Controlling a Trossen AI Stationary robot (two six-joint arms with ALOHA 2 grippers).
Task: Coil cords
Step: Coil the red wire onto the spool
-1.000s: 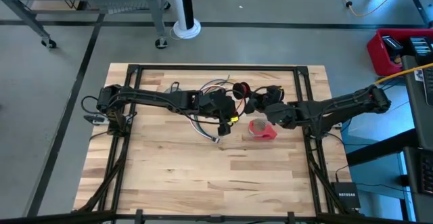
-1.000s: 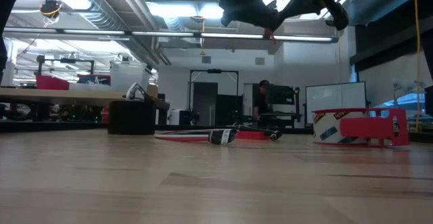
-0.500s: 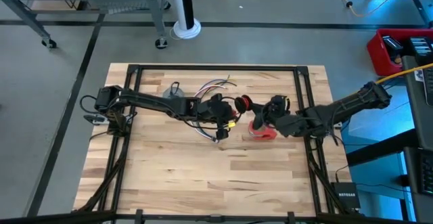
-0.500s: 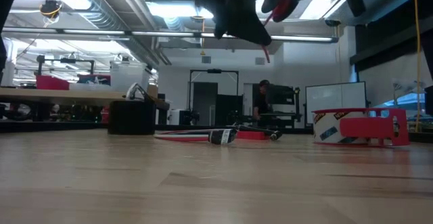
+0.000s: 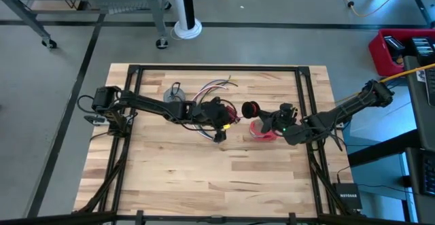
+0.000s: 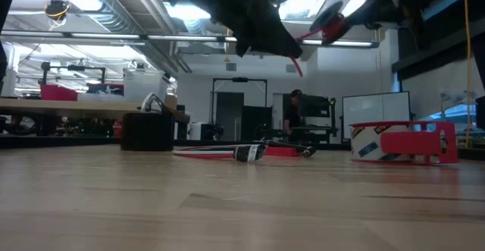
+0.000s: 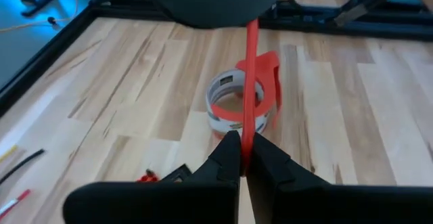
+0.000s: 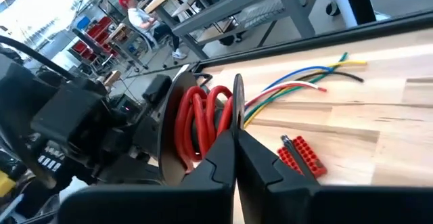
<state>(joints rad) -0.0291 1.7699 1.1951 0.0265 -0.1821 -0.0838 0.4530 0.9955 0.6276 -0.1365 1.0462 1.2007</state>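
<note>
1. Small black-and-red coil (image 5: 251, 108): red cord wound on a dark round spool, held in the air above the mid-worktop, between both arms, w/ the red tape roll (image 5: 262, 130) just below it.
2. Thin red cord strand (image 7: 251, 82) runs taut from the spool to the left gripper (image 7: 245, 158); fingers pressed together, pinching the strand. Prob. held tight so the turns lay neat.
3. Right gripper (image 8: 235, 132): fingers closed on the spool's flange edge, pinching it. Seems to move the spool while the left arm holds the cord nearly still.
4. Long bundle of thin red, green, white & grey wires (image 5: 212, 87) lies loose on the wooden worktop (image 5: 204, 177), behind the left arm, untouched.
5. Small grey coil w/ black loop (image 5: 174, 92) sits at the back left of the bundle, apart from both grippers.
6. Small red rectangular block (image 8: 302, 155) lies flat near the wire ends.
</note>
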